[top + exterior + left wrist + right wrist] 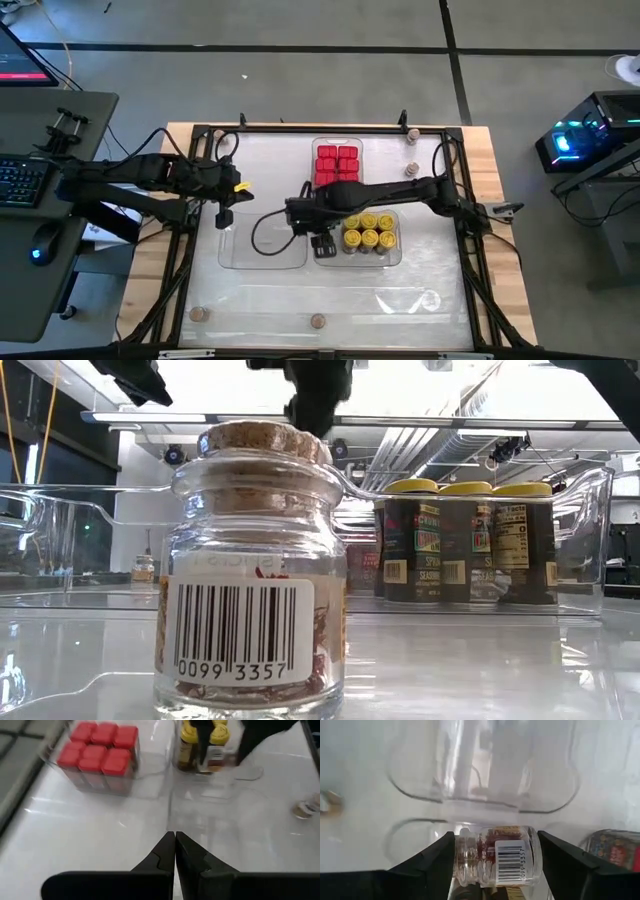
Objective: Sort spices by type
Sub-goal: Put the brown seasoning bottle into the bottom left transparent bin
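My right gripper (322, 243) hangs over the table's middle, beside the tray of yellow-lidded jars (368, 232), and is shut on a small glass spice jar (497, 857) with a barcode label. Several red boxy spices (337, 165) stand in a clear tray behind it. Loose cork-topped jars stand on the table at the far right (411, 133) (410, 168) and along the near edge (199, 314) (318, 321). My left gripper (222, 215) is moving, shut, over the table's left side, touching nothing. My right gripper pinches the small jar end to end between its two fingers. One finger (437, 860) is against the neck end (462, 857), the other against the base (536, 855). The fingers come from above, pointing steeply down. The jar lies on its side across the gap, above the clear trays.
An empty clear tray (262, 245) lies left of the right gripper, under my left gripper's reach. In the low view the nearest cork jar (250, 570) fills the foreground and hides the held jar. A black frame rail (320, 128) runs around the table.
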Available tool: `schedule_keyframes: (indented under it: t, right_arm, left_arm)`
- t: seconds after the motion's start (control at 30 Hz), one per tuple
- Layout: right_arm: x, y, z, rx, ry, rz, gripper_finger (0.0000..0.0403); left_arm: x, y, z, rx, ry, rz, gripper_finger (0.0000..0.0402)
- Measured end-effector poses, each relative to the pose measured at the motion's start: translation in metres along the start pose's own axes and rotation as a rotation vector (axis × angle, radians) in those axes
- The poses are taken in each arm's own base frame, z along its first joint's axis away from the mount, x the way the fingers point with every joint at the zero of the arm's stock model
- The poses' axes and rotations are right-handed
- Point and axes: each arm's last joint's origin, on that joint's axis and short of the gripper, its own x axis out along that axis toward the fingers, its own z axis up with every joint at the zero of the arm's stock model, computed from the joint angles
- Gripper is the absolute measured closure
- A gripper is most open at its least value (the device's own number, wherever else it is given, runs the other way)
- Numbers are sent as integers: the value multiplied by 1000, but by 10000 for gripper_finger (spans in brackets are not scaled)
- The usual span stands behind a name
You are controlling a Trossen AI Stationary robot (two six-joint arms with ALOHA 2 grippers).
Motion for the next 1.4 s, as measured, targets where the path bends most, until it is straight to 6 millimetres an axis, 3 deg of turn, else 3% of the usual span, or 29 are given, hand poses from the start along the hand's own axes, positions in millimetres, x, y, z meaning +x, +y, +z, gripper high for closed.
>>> schedule_keyframes:
  t: [0.17, 0.37, 0.67, 0.8, 0.9, 1.17, 1.4]
  right_arm:
    - [-40, -4, 5, 83, -118, 43, 158]
    - [-73, -23, 0, 255, -246, 45, 158]
    - [-94, -62, 13, 428, -507, 90, 158]
    - [-101, -80, 18, 460, -612, 142, 158]
    - [-107, -91, 23, 481, -701, 208, 158]
    - [-122, -104, 27, 473, -834, 306, 157]
    - [-128, -102, 30, 455, -880, 329, 155]
  left_arm:
    - [1, 2, 10, 154, -98, 105, 400]
    - [2, 2, 26, 513, -203, 210, 367]
    - [6, -3, 36, 834, -202, 361, 229]
    - [0, -9, 37, 934, -149, 496, 173]
    - [-9, -16, 42, 995, -178, 502, 148]
    - [-13, -27, 41, 1121, -191, 487, 135]
    - [-15, -31, 52, 1088, -286, 528, 135]
